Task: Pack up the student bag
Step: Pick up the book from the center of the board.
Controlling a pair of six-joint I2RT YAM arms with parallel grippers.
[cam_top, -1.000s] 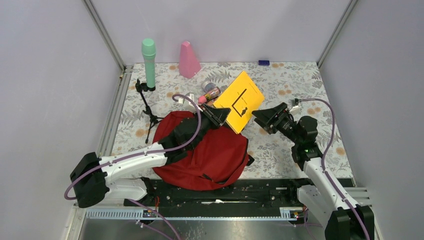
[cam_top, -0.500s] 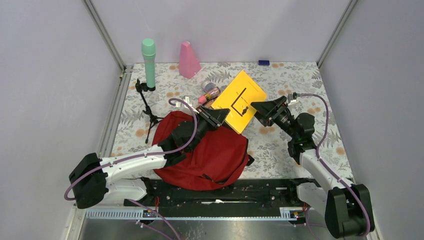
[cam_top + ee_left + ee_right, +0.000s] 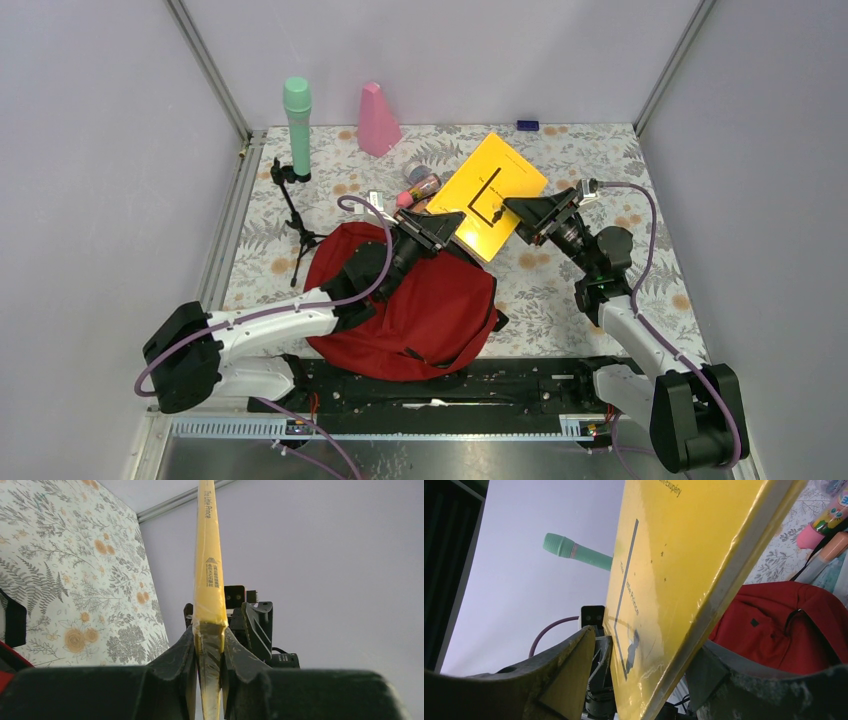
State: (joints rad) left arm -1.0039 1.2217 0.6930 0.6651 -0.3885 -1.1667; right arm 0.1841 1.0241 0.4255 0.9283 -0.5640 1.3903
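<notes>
By student bag (image 3: pixel 420 310) | left claw (image 3: pixel 209 636) pinching book (image 3: pixel 497 192) | right claw (image 3: pixel 646 645) spread around it

Reaches the left arm (image 3: pixel 270 325) way forward and inward, stretched out well above the table and nearly straight. Pinches the near edge of a book (image 3: pixel 495 190) hard in the left hand (image 3: pixel 450 222), fingers (image 3: pixel 180 655) flat against both covers. Bends the right arm (image 3: pixel 640 340) at the elbow, wrist angled up and toward the left. Straddles the book's right side with the right hand (image 3: pixel 518 220), jaws apart, one finger clear of the cover.
</notes>
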